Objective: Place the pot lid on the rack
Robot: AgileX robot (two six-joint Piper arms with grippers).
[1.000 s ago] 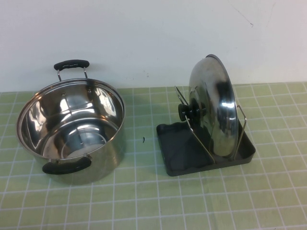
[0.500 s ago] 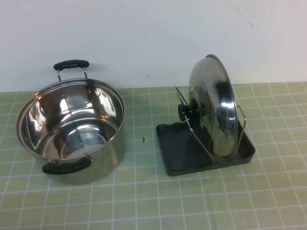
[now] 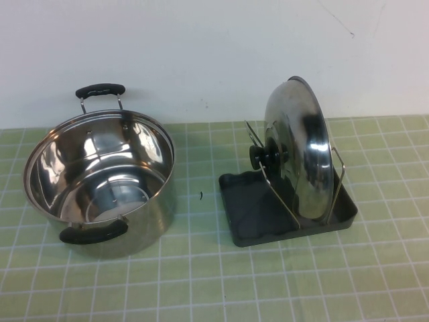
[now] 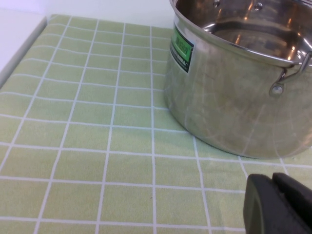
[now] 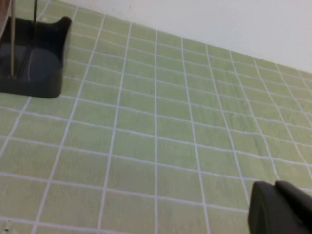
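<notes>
The shiny steel pot lid (image 3: 299, 151) stands on edge in the dark grey rack (image 3: 251, 215), leaning between its wire loops, with its black knob (image 3: 259, 155) facing the pot. A corner of the rack also shows in the right wrist view (image 5: 34, 58). Neither arm shows in the high view. My left gripper (image 4: 273, 187) is shut and empty, low over the mat beside the pot's wall. My right gripper (image 5: 275, 195) is shut and empty, over bare mat away from the rack.
The deep steel pot (image 3: 100, 178) with two black handles stands open at the left; its side shows in the left wrist view (image 4: 234, 97). A green tiled mat (image 3: 201, 282) covers the table, and a white wall stands behind it.
</notes>
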